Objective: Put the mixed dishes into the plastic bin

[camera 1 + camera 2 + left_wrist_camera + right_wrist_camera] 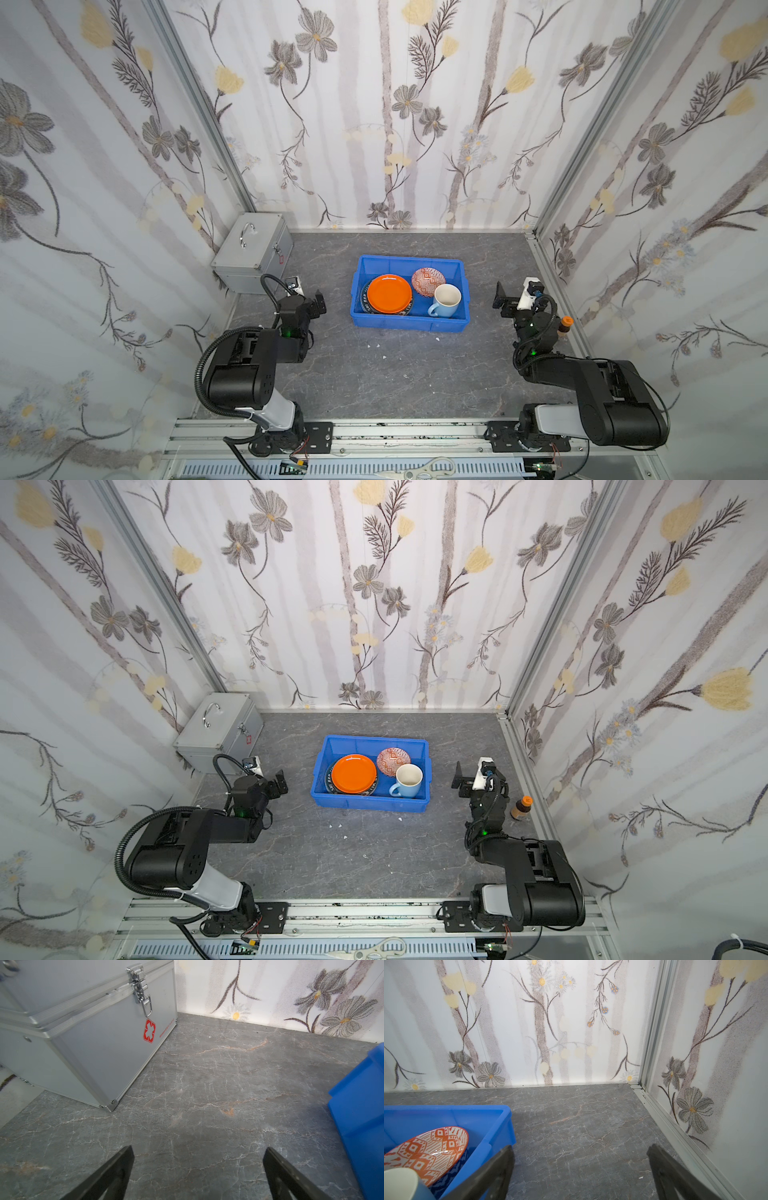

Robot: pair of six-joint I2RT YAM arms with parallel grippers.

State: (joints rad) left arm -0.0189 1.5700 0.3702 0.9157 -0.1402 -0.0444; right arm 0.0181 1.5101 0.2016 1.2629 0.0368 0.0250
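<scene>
Just open tabletop (395, 374) around bin (409, 259) rim

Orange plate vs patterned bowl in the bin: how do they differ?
The orange plate is plain orange; the patterned bowl has an orange-and-white geometric print. The plate looks wider than the bowl. The plate lies flat atop a dark-rimmed plate; the bowl looks tilted, next to the mug. Both are round and inside the blue bin.

Orange plate (389, 293) hid everything beneath except dark lettered rim (364, 302). Mug (402, 1184), near right fingers (496, 1172), was cut by picture edge. Bin (361, 1105), beside left fingers (291, 1178), likewise cropped. White specks (376, 345) on desk (374, 382): too small to tell.
</scene>
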